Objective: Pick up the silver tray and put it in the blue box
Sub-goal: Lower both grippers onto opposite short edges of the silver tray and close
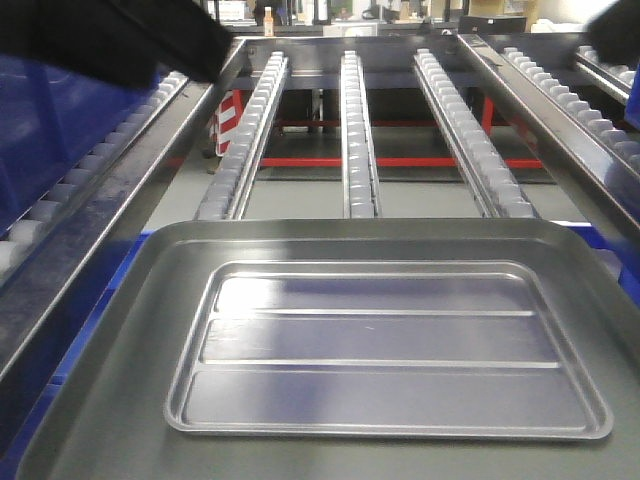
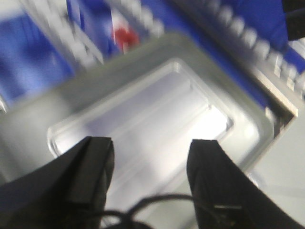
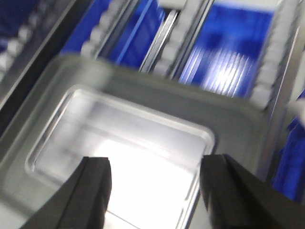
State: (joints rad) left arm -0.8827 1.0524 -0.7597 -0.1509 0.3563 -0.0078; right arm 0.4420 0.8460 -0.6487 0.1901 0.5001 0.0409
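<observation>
You have not taken hold yet: the silver tray (image 1: 388, 345) lies below both grippers, resting inside a larger grey tray (image 1: 110, 400). Left gripper (image 2: 150, 149) and right gripper (image 3: 155, 164) hang spread and empty; grasping, lifting and placing into the blue box (image 3: 224, 62) remain

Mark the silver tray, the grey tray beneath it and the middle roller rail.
silver tray (image 1: 385, 340): front view, floor between ridges.
grey tray (image 1: 110, 400): front view, bare left side.
middle roller rail (image 1: 358, 140): front view, mid-length.
</observation>
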